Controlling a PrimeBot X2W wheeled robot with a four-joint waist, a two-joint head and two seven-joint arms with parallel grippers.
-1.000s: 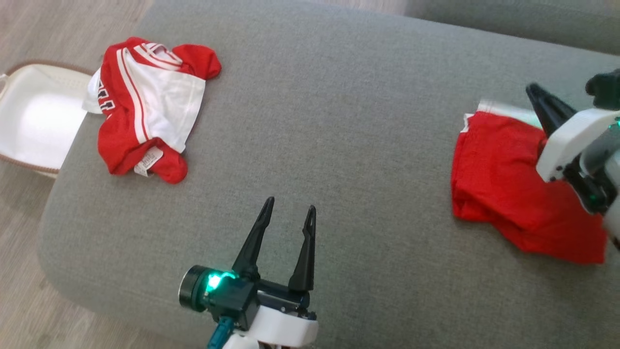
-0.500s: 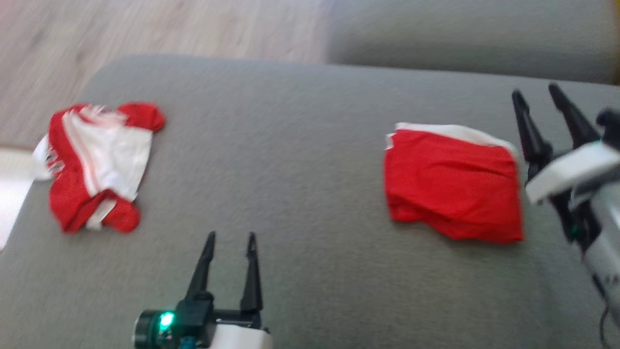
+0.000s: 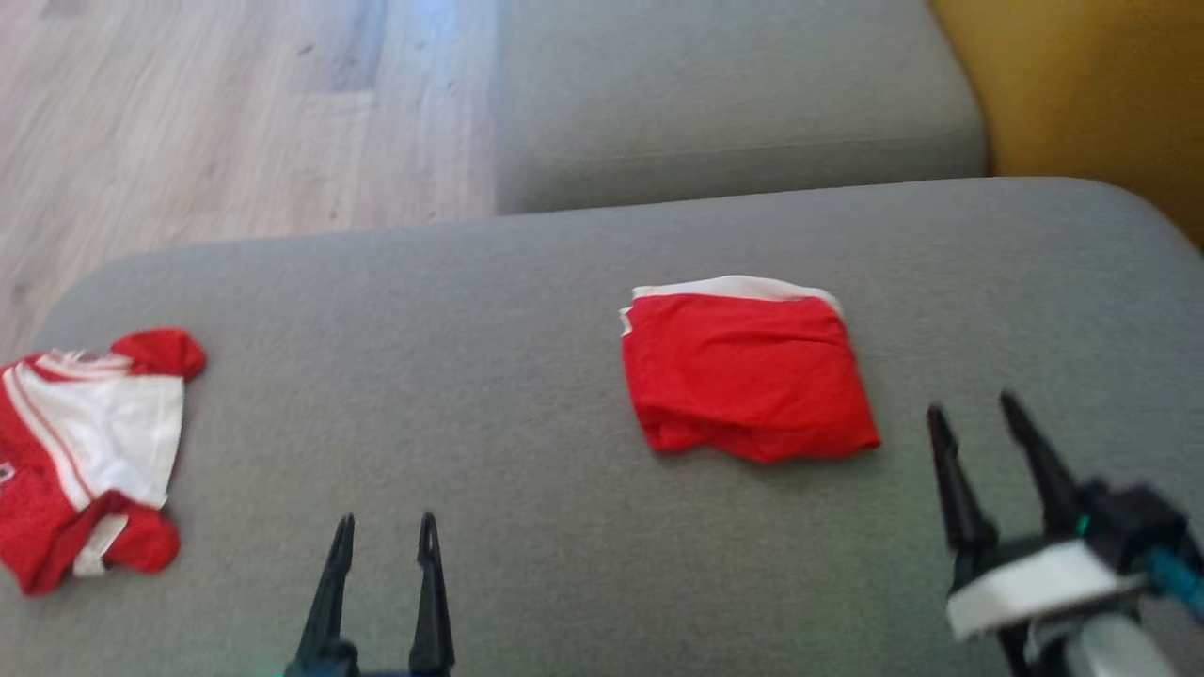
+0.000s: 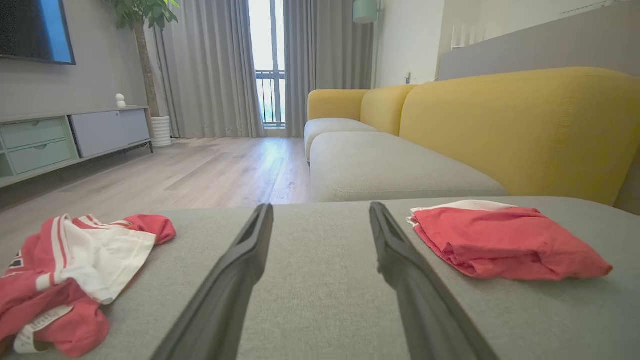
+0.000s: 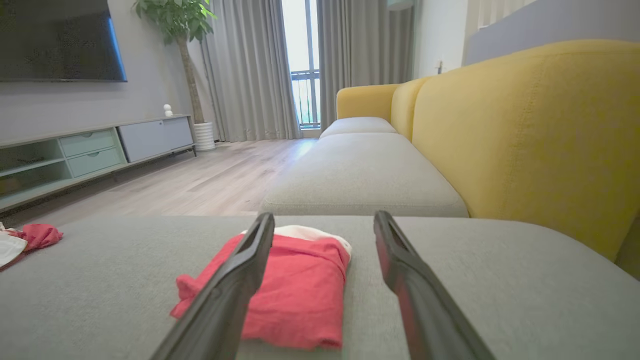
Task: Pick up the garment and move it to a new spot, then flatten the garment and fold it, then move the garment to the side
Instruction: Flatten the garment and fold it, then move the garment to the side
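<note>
A second ago the right gripper (image 3: 971,404) lay over the garment (image 3: 748,376) at its 3 o'clock edge, fingers closed together. Now the fingers are spread and clear of the cloth, near its 4 o'clock corner and not touching it. The head camera has swung as well, so the whole picture has shifted. The garment now shows near the centre rather than at 3 o'clock, and the jersey (image 3: 85,451) at 8 o'clock rather than 10. A second cushion (image 3: 734,94) and a yellow backrest (image 3: 1082,85) have come into view between 12 and 2 o'clock.
</note>
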